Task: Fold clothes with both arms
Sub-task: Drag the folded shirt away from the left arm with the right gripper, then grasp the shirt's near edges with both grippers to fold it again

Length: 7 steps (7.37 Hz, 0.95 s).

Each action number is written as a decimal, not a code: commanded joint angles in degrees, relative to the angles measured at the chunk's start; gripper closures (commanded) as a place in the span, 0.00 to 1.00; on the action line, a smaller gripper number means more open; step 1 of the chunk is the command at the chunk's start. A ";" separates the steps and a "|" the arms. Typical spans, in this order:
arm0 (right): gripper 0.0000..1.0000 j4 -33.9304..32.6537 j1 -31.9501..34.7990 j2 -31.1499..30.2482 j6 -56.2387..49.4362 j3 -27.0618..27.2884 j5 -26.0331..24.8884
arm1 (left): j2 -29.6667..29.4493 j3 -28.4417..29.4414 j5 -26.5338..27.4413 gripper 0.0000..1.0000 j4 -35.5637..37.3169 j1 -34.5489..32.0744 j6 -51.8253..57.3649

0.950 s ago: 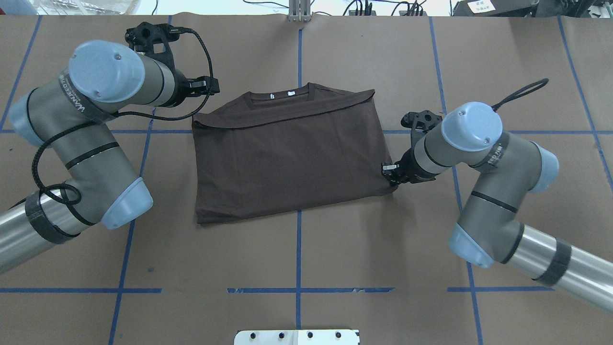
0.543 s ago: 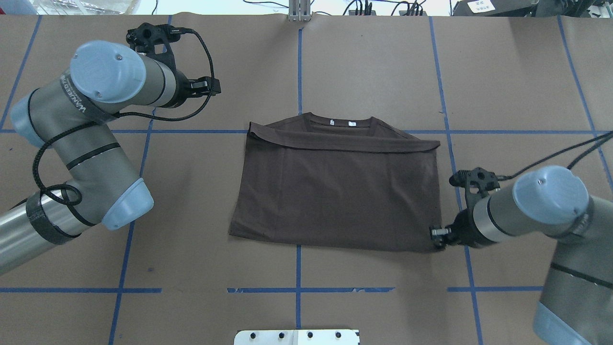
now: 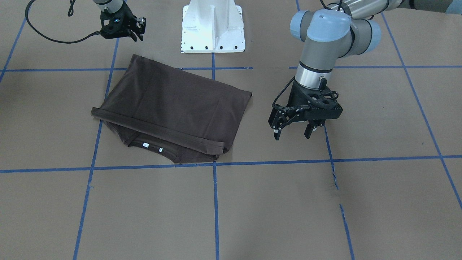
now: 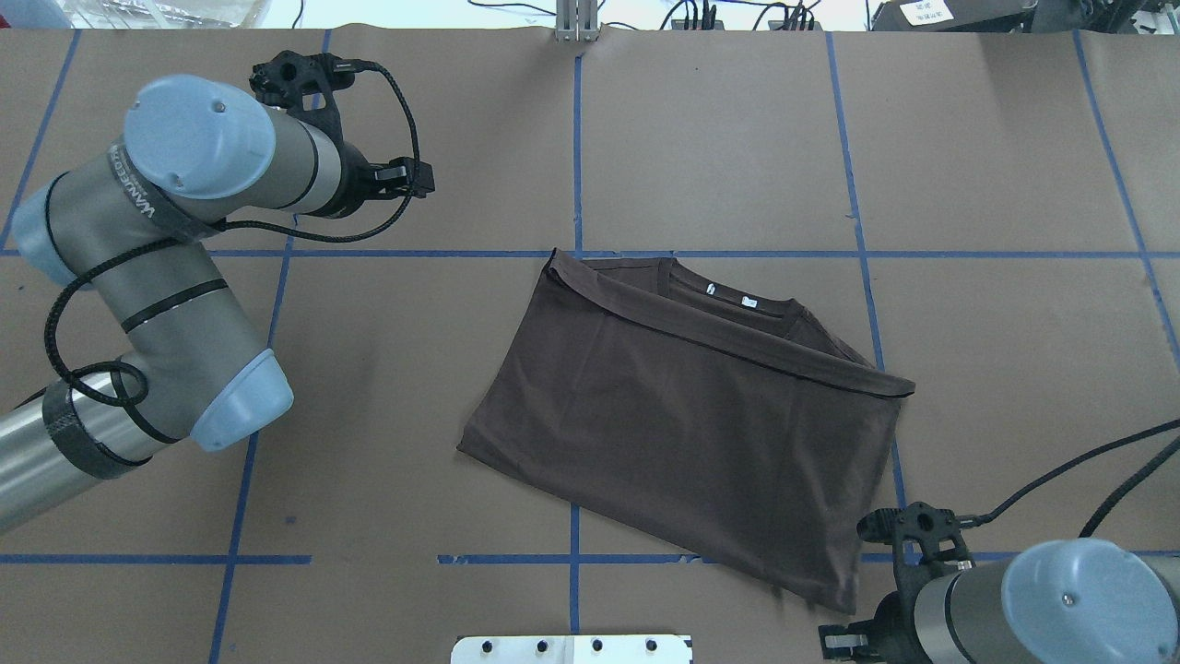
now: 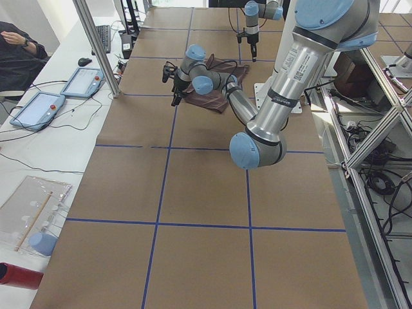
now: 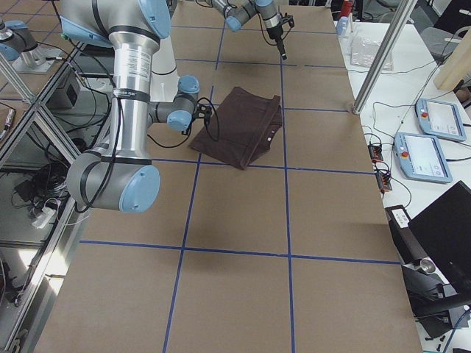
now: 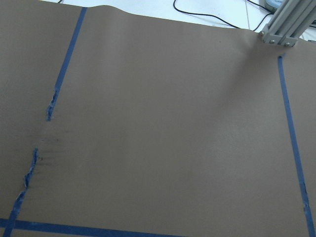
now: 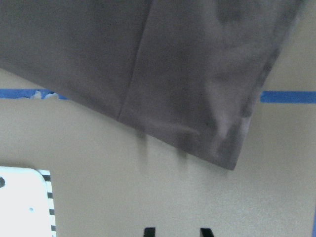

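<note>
The dark brown T-shirt point(image 4: 701, 424) lies folded and skewed on the brown paper, right of centre, with its collar and white labels point(image 4: 728, 300) on the far side. It also shows in the front view point(image 3: 169, 104). My right gripper point(image 4: 834, 643) is open and empty, just past the shirt's near right corner point(image 8: 232, 160); its fingertips point(image 8: 148, 231) stand apart and clear of the cloth. My left gripper point(image 3: 292, 134) is open and empty, hovering over bare paper well to the left of the shirt point(image 4: 415, 177). The left wrist view shows paper, tape, a metal post and cables.
The white pedestal base point(image 4: 572, 648) sits at the near edge, close to the right gripper and the shirt's near corner. Blue tape lines point(image 4: 576, 138) grid the paper. An aluminium post point(image 4: 576, 23) stands at the far edge. An operator point(image 5: 19, 48) and tablets are beside the table.
The right gripper dragged the shirt right and toward the robot, turning it askew, then let go of its corner and moved back. The left arm barely moved.
</note>
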 commanded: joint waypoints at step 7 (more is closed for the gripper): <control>0.00 0.01 15.77 11.56 0.94 -0.02 -2.00 | 2.39 -2.28 -1.05 0.06 7.47 22.41 -38.19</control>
